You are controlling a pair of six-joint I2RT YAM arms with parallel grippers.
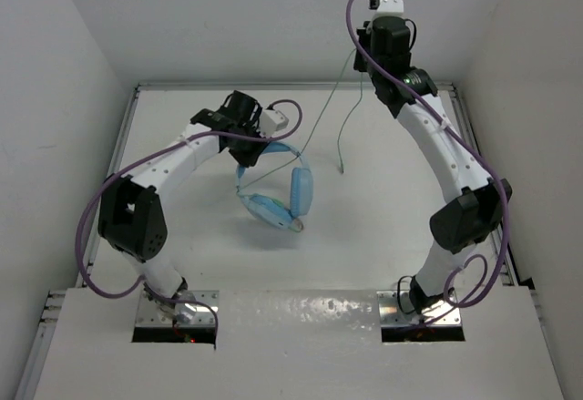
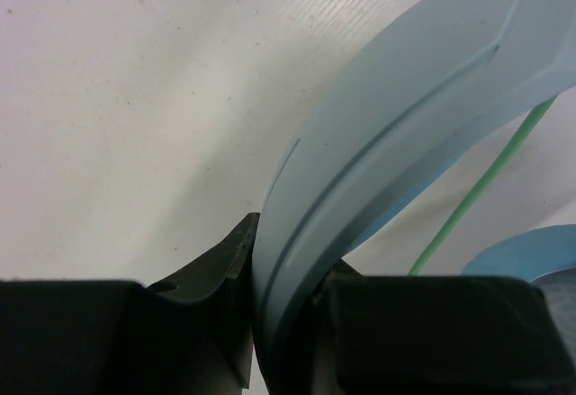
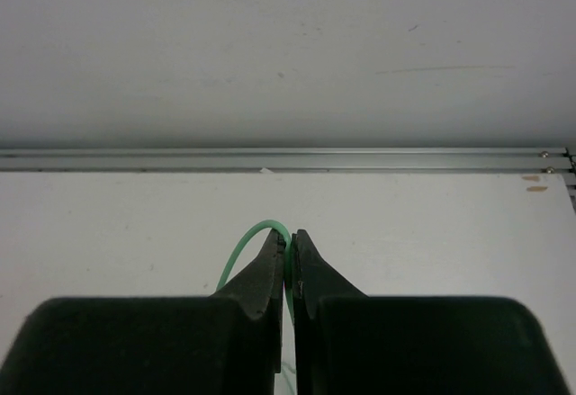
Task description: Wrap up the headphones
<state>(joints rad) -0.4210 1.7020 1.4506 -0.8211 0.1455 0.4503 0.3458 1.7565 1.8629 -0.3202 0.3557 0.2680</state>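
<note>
The left gripper (image 2: 286,280) is closed on the headband (image 2: 405,125) of the headphones (image 1: 273,201): in the left wrist view the light blue band stands on its edge between the two dark fingers (image 2: 236,260), which press it from both sides, and it curves up and to the right out of the grip. Behind the band a thin green cable (image 2: 486,179) runs slantwise over the white table (image 2: 135,98), and the rim of one blue earcup (image 2: 533,253) shows at the right edge. From above, this gripper is at the far part of the headband, left of the table's middle, and the two earcups hang above the table nearer to the arm bases, one leaning against the other. The right gripper (image 3: 290,244) is also closed, with its tips almost touching, and it pinches the cable between them; a short green loop bends out to the left of the tips and goes down. In the top view this gripper is raised high above the far right part of the table, well apart from the headphones. Two strands of the cable hang from it: one goes slantwise down and left toward the headband, the other drops to the table to the right of the earcups. Beyond the right gripper, the wrist view shows a metal rail (image 3: 270,159) along the far table edge and a plain grey wall (image 3: 270,44) above it.
</note>
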